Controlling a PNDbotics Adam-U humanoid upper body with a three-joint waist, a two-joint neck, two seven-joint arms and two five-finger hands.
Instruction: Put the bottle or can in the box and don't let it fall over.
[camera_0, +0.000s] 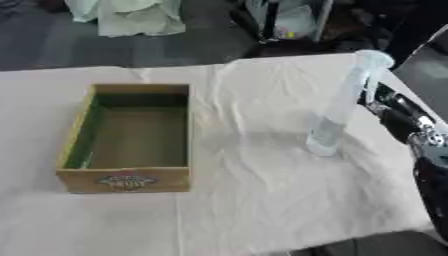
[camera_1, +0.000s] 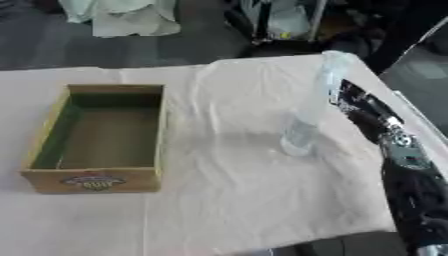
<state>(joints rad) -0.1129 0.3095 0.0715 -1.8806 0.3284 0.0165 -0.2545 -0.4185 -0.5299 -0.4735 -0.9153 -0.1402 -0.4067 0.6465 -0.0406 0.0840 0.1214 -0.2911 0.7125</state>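
The clear bottle (camera_0: 343, 102) stands, leaning, on the bench (camera_0: 262, 200), right of the empty box (camera_0: 128, 137). The right hand (camera_1: 360, 107) sits just to the right of it; finger state cannot be determined. Grasp mid-body, lift vertically, lower upright into the box.

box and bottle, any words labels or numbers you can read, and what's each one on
Box: a label on its near outer wall with a red band and a line of yellow letters that may read "FRUIT", too blurred to be sure.
Bottle: clear, standing on the cloth, no label or print visible.
Cloth: plain, no text.
Right hand: by the bottle, no readable marking.
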